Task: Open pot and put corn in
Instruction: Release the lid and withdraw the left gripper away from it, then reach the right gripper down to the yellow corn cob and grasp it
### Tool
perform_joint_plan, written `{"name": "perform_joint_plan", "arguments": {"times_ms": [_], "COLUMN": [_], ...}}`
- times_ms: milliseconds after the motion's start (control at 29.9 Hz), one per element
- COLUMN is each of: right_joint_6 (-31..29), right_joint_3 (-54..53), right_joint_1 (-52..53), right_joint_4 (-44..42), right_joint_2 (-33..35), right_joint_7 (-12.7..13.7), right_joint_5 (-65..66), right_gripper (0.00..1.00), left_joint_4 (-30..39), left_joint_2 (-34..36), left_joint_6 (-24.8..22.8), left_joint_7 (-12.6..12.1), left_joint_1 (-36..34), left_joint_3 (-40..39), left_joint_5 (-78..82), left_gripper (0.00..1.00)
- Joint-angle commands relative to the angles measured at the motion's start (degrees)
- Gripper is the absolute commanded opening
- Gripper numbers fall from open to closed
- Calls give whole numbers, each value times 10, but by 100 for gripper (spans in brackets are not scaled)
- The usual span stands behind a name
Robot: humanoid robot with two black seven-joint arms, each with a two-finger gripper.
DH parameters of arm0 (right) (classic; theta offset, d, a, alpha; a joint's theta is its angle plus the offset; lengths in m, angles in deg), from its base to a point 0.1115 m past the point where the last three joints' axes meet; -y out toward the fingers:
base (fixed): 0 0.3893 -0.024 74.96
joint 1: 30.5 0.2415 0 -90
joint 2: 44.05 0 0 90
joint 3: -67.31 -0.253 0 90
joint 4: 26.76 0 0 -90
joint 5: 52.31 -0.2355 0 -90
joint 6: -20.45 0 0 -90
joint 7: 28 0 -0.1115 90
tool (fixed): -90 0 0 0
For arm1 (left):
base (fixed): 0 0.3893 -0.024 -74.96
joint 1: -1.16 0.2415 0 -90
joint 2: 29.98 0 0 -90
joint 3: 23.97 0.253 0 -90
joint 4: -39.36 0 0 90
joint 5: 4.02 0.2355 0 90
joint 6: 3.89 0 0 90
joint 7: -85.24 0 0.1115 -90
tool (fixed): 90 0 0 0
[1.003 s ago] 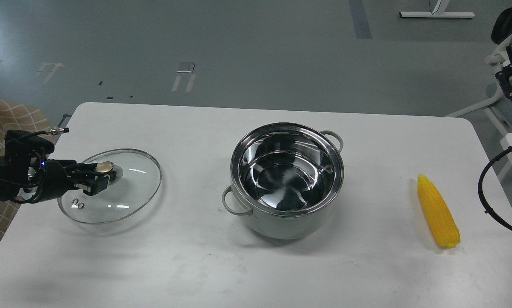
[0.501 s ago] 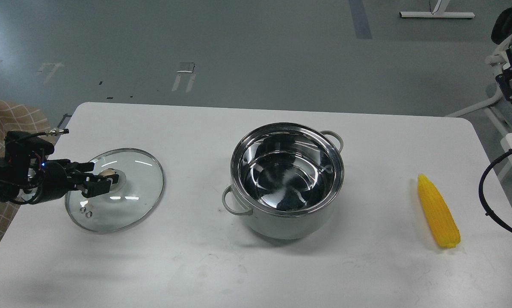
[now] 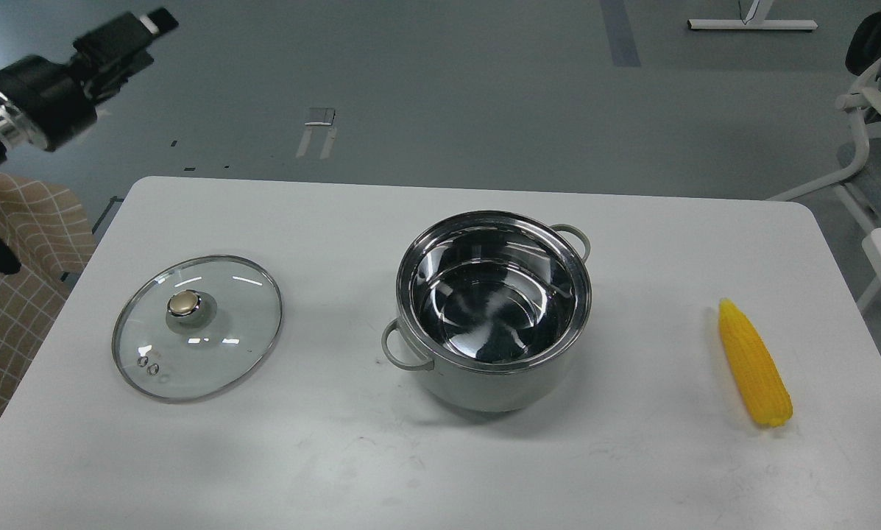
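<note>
The pot [image 3: 493, 309] stands uncovered at the middle of the tabletop [image 3: 352, 456], its steel interior empty. The glass lid [image 3: 197, 327] lies flat well to the pot's left. The corn [image 3: 754, 364] lies well to the pot's right, untouched, pointed end away from me.

I judge the corn light and rigid, its ribbed surface offering fair purchase. Best hold is across the thick middle; the taper would slip.

My left gripper [image 3: 135, 33] is raised far beyond the pot's left, carrying nothing. It is dark and blurred, so I cannot tell its opening. My right gripper is out of view. The corn's underside is hidden.
</note>
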Motion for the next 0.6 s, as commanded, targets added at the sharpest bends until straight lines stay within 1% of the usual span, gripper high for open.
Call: {"name": "perform_joint_plan", "arguments": {"times_ms": [0,33,67,134,201,234,267,368,468,568], "right_joint_6": [0,0,0,0,0,0,0,0,0,0], "right_joint_3": [47,56,75,92,126,135,151,175,203,241], "right_joint_1": [-6,-7,-12,-18,-34,-40,-52,-76,-109,-124], "right_joint_4": [68,79,103,128,177,186,203,224,230,230], "right_joint_2": [46,52,62,72,82,86,93,100,101,101], "right_joint_7": [0,0,0,0,0,0,-1,-1,-1,-1], "right_joint_5": [111,140,199,259,370,396,450,532,569,604], "right_gripper": [100,100,100,100,100,100,100,100,100,100], "left_joint_4": [-29,-38,-54,-67,-88,-93,-103,-118,-136,-137], "left_joint_2": [-72,-88,-118,-144,-192,-203,-221,-236,-246,-250], "left_joint_6": [-2,-3,-3,-6,-25,-31,-42,-47,-48,-48], "left_joint_7": [-2,-3,-3,-3,-3,-3,-3,-6,-7,-7], "left_joint_1": [-9,-9,-10,-10,-2,0,7,19,19,20], "left_joint_3": [-103,-122,-155,-185,-239,-251,-266,-274,-266,-263], "left_joint_5": [-120,-131,-146,-159,-195,-205,-225,-236,-231,-231], "left_gripper": [97,97,97,97,97,97,97,97,97,97]}}
